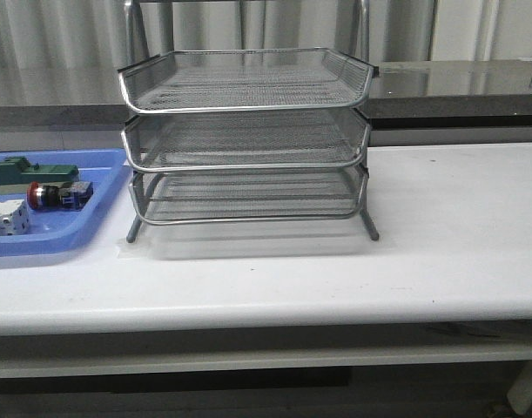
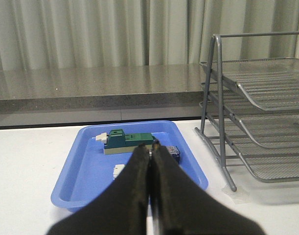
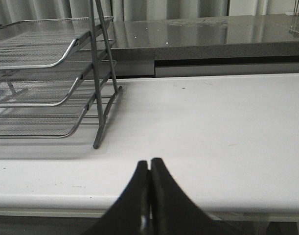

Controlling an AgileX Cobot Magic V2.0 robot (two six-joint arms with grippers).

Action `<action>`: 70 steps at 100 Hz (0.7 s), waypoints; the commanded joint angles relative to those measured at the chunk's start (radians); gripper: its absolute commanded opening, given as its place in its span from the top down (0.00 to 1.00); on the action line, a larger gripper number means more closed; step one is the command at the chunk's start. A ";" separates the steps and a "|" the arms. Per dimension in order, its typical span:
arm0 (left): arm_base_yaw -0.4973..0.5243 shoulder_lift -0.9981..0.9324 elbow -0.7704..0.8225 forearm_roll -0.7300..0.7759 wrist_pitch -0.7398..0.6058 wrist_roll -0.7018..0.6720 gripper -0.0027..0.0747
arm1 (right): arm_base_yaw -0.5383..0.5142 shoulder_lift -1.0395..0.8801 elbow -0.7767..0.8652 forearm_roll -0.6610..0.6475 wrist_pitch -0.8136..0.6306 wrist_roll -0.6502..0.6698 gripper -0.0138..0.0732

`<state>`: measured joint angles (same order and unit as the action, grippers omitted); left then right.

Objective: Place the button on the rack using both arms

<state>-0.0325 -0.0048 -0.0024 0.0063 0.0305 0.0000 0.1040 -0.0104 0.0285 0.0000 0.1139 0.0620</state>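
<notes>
Both my left hand point(image 2: 150, 152) and right hand point(image 3: 149, 164) are pressed together, empty, while the button point(image 1: 58, 195) lies in the blue tray point(image 1: 100, 218) at mid-left of the front view—small, rigid, likely light, best pinched across its black body, I reckon.

Silver mesh rack point(image 1: 246, 139), red-capped button point(image 1: 58, 195), blue tray point(image 1: 100, 209).
</notes>
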 commanded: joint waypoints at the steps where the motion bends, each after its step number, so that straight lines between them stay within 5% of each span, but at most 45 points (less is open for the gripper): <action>1: 0.003 -0.031 0.055 -0.006 -0.090 -0.011 0.99 | -0.005 -0.017 -0.020 -0.013 -0.083 -0.008 0.91; 70: 0.003 -0.031 0.055 -0.006 -0.090 -0.011 0.99 | -0.005 -0.017 -0.020 -0.014 -0.121 -0.009 0.91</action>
<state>-0.0325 -0.0048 -0.0024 0.0063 0.0305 0.0000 0.1040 -0.0104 0.0285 0.0000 0.1028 0.0620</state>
